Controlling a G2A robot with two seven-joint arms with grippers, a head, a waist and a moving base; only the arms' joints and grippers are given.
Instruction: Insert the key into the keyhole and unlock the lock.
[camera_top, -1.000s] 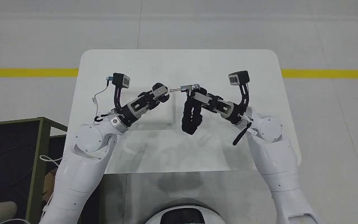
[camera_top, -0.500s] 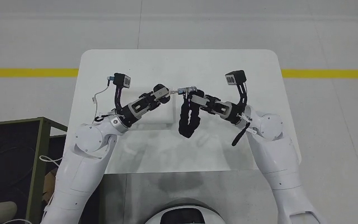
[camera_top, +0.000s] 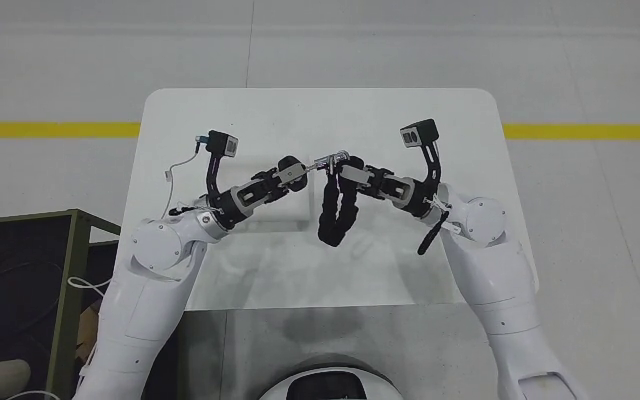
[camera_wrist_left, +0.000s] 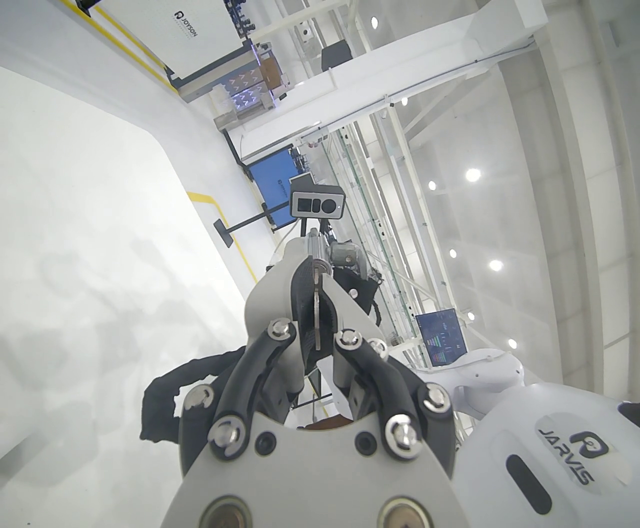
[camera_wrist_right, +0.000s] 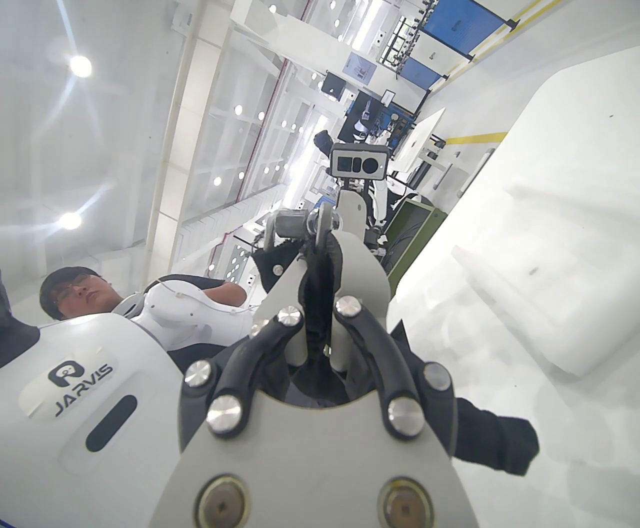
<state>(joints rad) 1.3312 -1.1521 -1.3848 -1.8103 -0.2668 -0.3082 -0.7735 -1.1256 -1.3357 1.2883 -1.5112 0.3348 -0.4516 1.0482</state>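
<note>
Above the table's middle my two grippers meet tip to tip. My left gripper (camera_top: 298, 170) (camera_wrist_left: 318, 280) is shut on a flat metal key (camera_wrist_left: 317, 320) (camera_top: 320, 163). The key's tip touches the end of the silver lock cylinder (camera_wrist_left: 346, 254) (camera_wrist_right: 287, 224) (camera_top: 337, 159); how deep it sits I cannot tell. My right gripper (camera_top: 350, 173) (camera_wrist_right: 320, 250) is shut on the lock where its black fabric-covered cable (camera_top: 335, 212) (camera_wrist_right: 492, 440) (camera_wrist_left: 160, 410) joins. The cable hangs in a loop toward the table.
A low white block (camera_top: 290, 206) (camera_wrist_right: 550, 300) lies on the white table (camera_top: 420, 110) under the left forearm. A dark green bin (camera_top: 45, 270) stands beside the table's left edge. Open surface lies at the back and the front.
Both grippers have drawn closer, the right one shifting left with the lock. The key now tilts slightly and meets the cylinder. The hanging cable swung left with it.
</note>
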